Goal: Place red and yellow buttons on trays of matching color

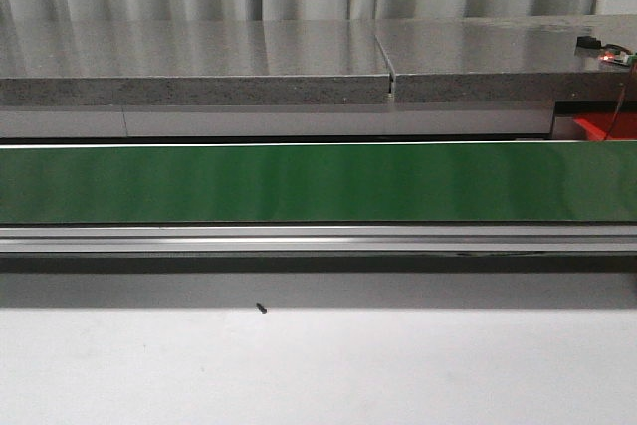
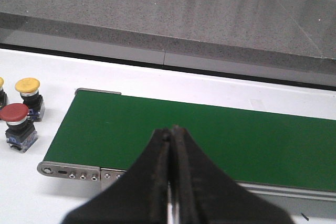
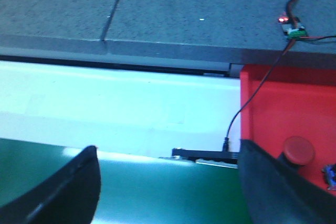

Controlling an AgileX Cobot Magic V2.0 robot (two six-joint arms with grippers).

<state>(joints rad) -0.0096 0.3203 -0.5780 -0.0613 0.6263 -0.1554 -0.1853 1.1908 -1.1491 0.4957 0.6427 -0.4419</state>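
Partly done: one red button (image 3: 298, 150) already in the red tray (image 3: 273, 103), beside the wide-open, empty right gripper (image 3: 168, 182). Left gripper (image 2: 171, 145) closed, empty; yellow button (image 2: 27, 85) and another red button (image 2: 14, 113) waiting off to its side.

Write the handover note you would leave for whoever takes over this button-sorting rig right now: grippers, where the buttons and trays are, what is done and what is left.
Left gripper: shut, empty, above the green conveyor belt.
Right gripper: open, empty, near the belt's other end.
One yellow button and one red button stand on the white table beside the belt's end; another sits partly cut off at the picture's edge.
Red tray already holds a red button.
No yellow tray is in view.
Left: sort the buttons standing on the table.
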